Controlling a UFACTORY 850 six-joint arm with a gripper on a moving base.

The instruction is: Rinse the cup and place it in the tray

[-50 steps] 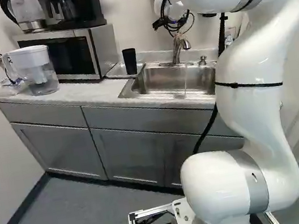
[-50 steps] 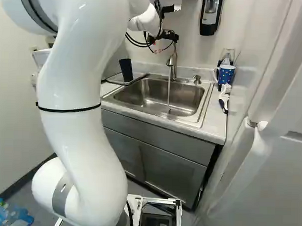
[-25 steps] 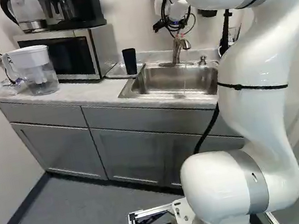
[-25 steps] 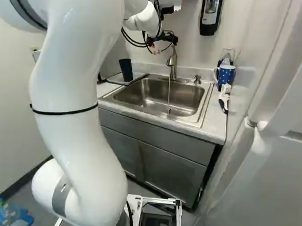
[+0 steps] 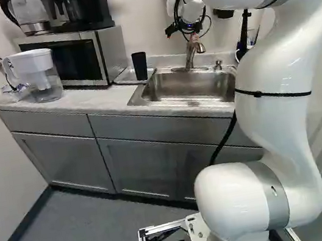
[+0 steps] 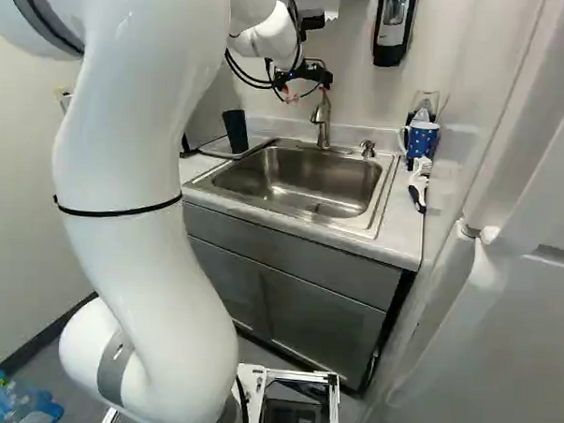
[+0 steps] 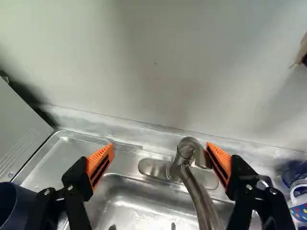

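My gripper (image 6: pixel 311 80) is at the faucet's top in the right base view. In the wrist view the gripper (image 7: pixel 159 146) stands open, one orange pad against or very near the faucet (image 7: pixel 194 184); touch is unclear. Nothing is held. No water runs from the spout into the steel sink (image 6: pixel 297 179). Upright on the metal tray (image 5: pixel 122 77), left of the sink in the left base view, stands the dark cup (image 5: pixel 140 66). Part of that cup (image 7: pixel 13 203) also shows beside the gripper in the wrist view.
A microwave (image 5: pixel 70 58) and a water pitcher (image 5: pixel 39 76) occupy the counter beyond the tray. Across the sink are a soap pump (image 6: pixel 367 149), a blue dotted mug (image 6: pixel 422 140) and a white brush (image 6: pixel 419 185). The wall rises close behind the faucet.
The thin water stream from the faucet has stopped. My arm's upper part has shifted slightly, rightward in the left base view and leftward in the right base view. The cup stays put.
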